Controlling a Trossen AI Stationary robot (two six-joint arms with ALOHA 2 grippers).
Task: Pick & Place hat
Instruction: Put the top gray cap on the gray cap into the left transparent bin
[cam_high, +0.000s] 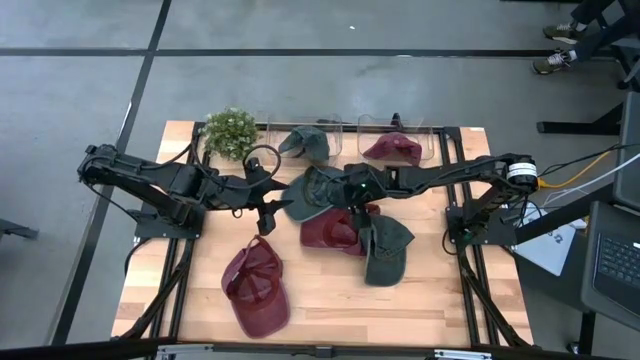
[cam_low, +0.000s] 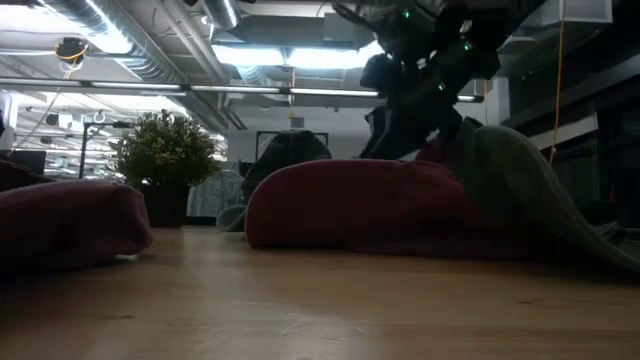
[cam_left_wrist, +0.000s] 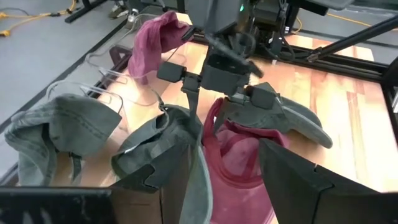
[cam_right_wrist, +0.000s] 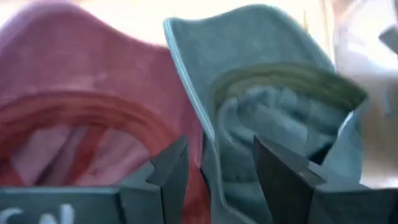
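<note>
A green cap (cam_high: 315, 190) sits mid-table with its edge against a maroon cap (cam_high: 335, 230). My right gripper (cam_left_wrist: 214, 109) comes from the table's right, slanting down. It is open, with one finger over the green cap's crown (cam_left_wrist: 177, 118) and the other over the maroon cap's opening (cam_left_wrist: 239, 155). In the right wrist view the green cap's brim edge (cam_right_wrist: 202, 143) runs up between the fingers of that gripper (cam_right_wrist: 217, 171). My left gripper (cam_high: 275, 203) hovers open just left of the green cap, raised above it. My right gripper's open fingers (cam_left_wrist: 194, 102) stand on either side of the green cap's edge where it meets the maroon cap, slanting down from the table's right. Whether they touch either cap I cannot tell.
A second green cap (cam_high: 385, 250) overlaps the maroon one on its right, and another maroon cap (cam_high: 255, 285) lies near the front. At the far edge, clear bins hold a green cap (cam_high: 305, 143) and a maroon cap (cam_high: 392, 150), beside a potted plant (cam_high: 230, 132).
</note>
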